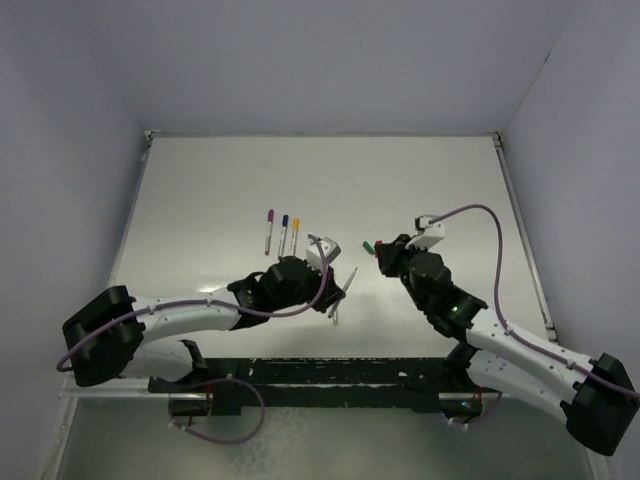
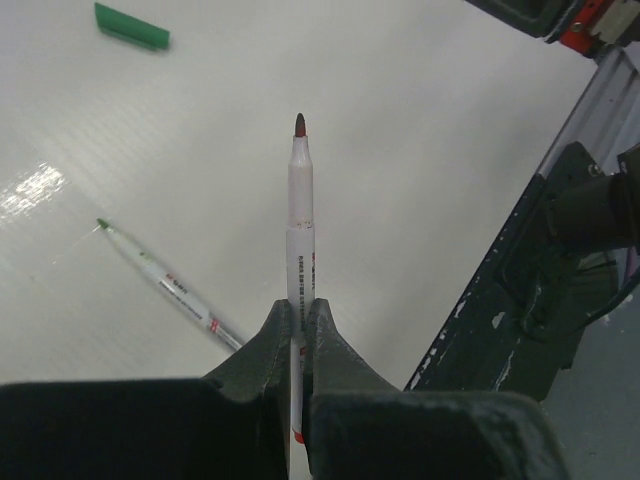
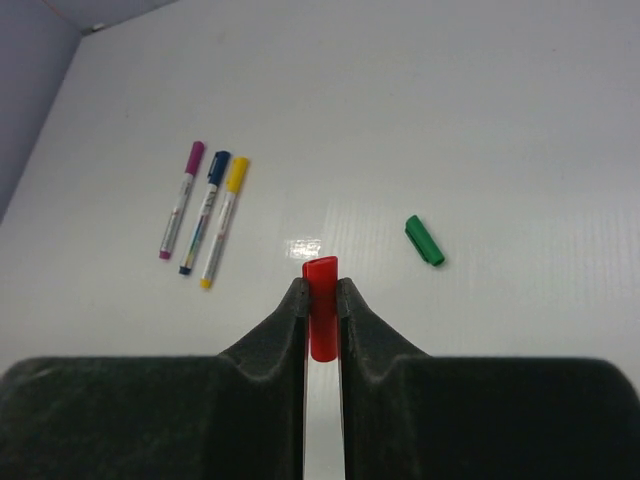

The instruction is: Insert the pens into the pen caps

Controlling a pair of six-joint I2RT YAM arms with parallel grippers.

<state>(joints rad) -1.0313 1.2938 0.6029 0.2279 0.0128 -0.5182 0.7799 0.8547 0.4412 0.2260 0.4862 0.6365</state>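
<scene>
Left gripper (image 2: 300,312) clamps red-tipped pen (image 2: 300,215), right gripper (image 3: 321,292) clamps red cap (image 3: 321,332), seemingly far from edges of table (image 1: 200,180).

Left gripper (image 2: 300,318), its red-tipped pen (image 2: 300,190) jutting forward, and right gripper (image 3: 321,297), clamped on the red cap (image 3: 321,270), leave only a narrow gap between them. The green cap (image 3: 424,241) lies near the right one, the green-tipped pen (image 2: 165,285) flat near the left. Three capped pens (image 3: 205,210) lie in a tight row left of centre — open table (image 1: 430,180) beyond them and along the right side.
</scene>
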